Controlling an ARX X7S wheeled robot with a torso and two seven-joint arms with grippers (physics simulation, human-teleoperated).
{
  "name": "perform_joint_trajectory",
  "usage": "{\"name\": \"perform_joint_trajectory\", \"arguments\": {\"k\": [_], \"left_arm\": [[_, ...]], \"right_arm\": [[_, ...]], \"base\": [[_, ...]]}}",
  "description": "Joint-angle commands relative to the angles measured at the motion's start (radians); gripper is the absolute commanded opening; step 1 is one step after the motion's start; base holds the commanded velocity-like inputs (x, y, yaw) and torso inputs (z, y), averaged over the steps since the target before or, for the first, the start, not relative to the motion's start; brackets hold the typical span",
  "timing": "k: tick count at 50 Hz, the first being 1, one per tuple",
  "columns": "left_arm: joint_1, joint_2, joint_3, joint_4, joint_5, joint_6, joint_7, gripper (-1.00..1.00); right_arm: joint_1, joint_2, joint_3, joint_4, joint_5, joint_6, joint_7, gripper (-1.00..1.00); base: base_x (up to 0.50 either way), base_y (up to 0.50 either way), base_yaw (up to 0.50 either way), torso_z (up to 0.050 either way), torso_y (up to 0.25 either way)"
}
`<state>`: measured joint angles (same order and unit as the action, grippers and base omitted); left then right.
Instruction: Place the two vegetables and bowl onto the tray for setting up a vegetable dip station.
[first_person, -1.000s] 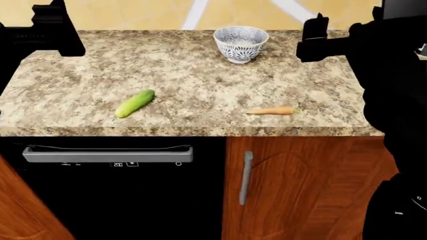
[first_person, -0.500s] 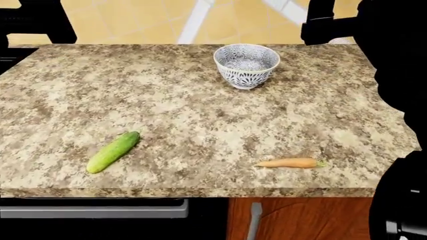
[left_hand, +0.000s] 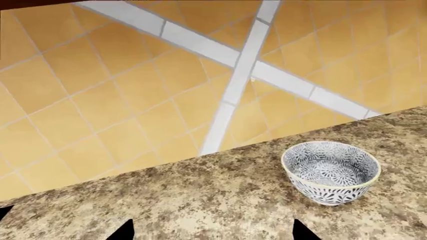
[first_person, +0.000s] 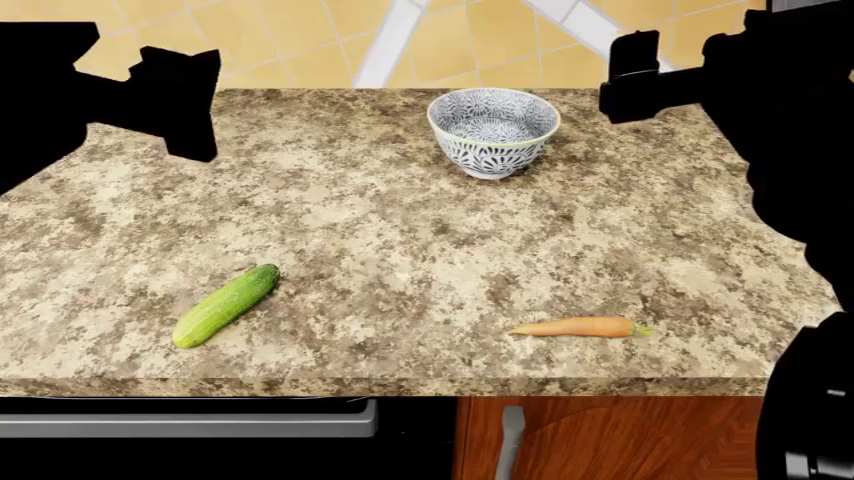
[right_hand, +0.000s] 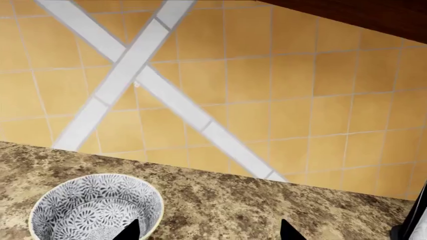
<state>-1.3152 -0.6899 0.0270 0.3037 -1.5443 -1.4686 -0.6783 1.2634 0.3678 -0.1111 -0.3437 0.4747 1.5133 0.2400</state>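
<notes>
On granite counter (first_person: 400, 230): bowl (first_person: 493, 131) at back, cucumber (first_person: 226, 304) front left, carrot (first_person: 579, 327) front right; tray unseen. Left gripper (first_person: 174, 100), right gripper (first_person: 634, 80) empty aloft, jaw state unclear. Bowl likely heavy, breakable, rim hold; vegetables firm, slippery, mid-length pinch.

Speckled granite table (first_person: 400, 230) carries three items, all well apart. Bowl (first_person: 493, 131) stands upright near the far edge; cucumber (first_person: 226, 304) lies at an angle near the front left; carrot (first_person: 579, 327) lies near the front right, stem tip pointing right.
</notes>
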Motion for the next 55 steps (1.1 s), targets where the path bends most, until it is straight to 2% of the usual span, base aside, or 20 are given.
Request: {"name": "perform_joint_trajectory", "arguments": {"k": [1, 3, 4, 8, 12, 14, 15, 18, 19, 21, 25, 38, 49, 55], "left_arm": [[-0.024, -0.011, 0.074, -0.030, -0.085, -0.044, 0.105, 1.00], [-0.012, -0.002, 0.065, -0.052, -0.179, -0.015, 0.058, 1.00], [0.000, -0.004, 0.074, -0.041, -0.133, -0.019, 0.101, 1.00], [0.004, 0.000, 0.101, -0.050, -0.159, -0.018, 0.089, 1.00], [-0.028, -0.024, 0.183, -0.133, -0.328, -0.002, -0.069, 1.00], [-0.055, -0.036, 0.243, -0.142, -0.372, -0.030, -0.097, 1.00], [-0.069, -0.030, 0.249, -0.120, -0.330, -0.058, -0.067, 1.00], [-0.083, -0.051, 0.322, -0.155, -0.462, -0.034, -0.117, 1.00], [-0.084, -0.050, 0.307, -0.133, -0.423, -0.037, -0.112, 1.00], [-0.106, -0.074, 0.383, -0.211, -0.510, 0.018, -0.206, 1.00], [-0.150, -0.088, 0.433, -0.237, -0.512, -0.021, -0.210, 1.00], [-0.236, -0.129, 0.622, -0.283, -0.702, 0.008, -0.317, 1.00], [-0.240, -0.157, 0.667, -0.304, -0.721, 0.017, -0.327, 1.00], [-0.263, -0.180, 0.718, -0.283, -0.794, 0.021, -0.352, 1.00]], "right_arm": [[-0.031, 0.012, -0.006, 0.002, 0.017, -0.010, 0.001, 1.00], [-0.038, 0.019, -0.003, 0.000, 0.019, -0.015, 0.000, 1.00], [-0.040, 0.023, -0.005, -0.002, 0.019, -0.012, 0.003, 1.00], [-0.053, 0.025, 0.011, -0.007, 0.024, -0.016, 0.006, 1.00], [-0.059, 0.024, 0.010, -0.002, 0.026, -0.021, 0.008, 1.00], [-0.060, 0.026, 0.006, 0.004, 0.026, -0.028, 0.007, 1.00], [-0.064, 0.027, 0.005, 0.002, 0.028, -0.028, 0.007, 1.00], [-0.073, 0.030, 0.012, 0.000, 0.031, -0.029, 0.009, 1.00], [-0.075, 0.031, 0.015, -0.006, 0.034, -0.026, 0.010, 1.00], [-0.078, 0.032, 0.015, -0.007, 0.036, -0.030, 0.008, 1.00], [-0.085, 0.032, 0.014, -0.005, 0.039, -0.037, 0.009, 1.00], [-0.125, 0.049, 0.011, -0.002, 0.034, -0.074, 0.018, 1.00], [-0.148, 0.052, 0.009, 0.005, 0.034, -0.095, 0.022, 1.00], [-0.149, 0.057, 0.011, 0.005, 0.037, -0.094, 0.023, 1.00]], "base": [[0.00, 0.00, 0.00, 0.000, 0.000], [0.00, 0.00, 0.00, 0.000, 0.000], [0.00, 0.00, 0.00, 0.000, 0.000], [0.00, 0.00, 0.00, 0.000, 0.000], [0.00, 0.00, 0.00, 0.000, 0.000], [0.00, 0.00, 0.00, 0.000, 0.000], [0.00, 0.00, 0.00, 0.000, 0.000], [0.00, 0.00, 0.00, 0.000, 0.000], [0.00, 0.00, 0.00, 0.000, 0.000], [0.00, 0.00, 0.00, 0.000, 0.000], [0.00, 0.00, 0.00, 0.000, 0.000], [0.00, 0.00, 0.00, 0.000, 0.000], [0.00, 0.00, 0.00, 0.000, 0.000], [0.00, 0.00, 0.00, 0.000, 0.000]]}}
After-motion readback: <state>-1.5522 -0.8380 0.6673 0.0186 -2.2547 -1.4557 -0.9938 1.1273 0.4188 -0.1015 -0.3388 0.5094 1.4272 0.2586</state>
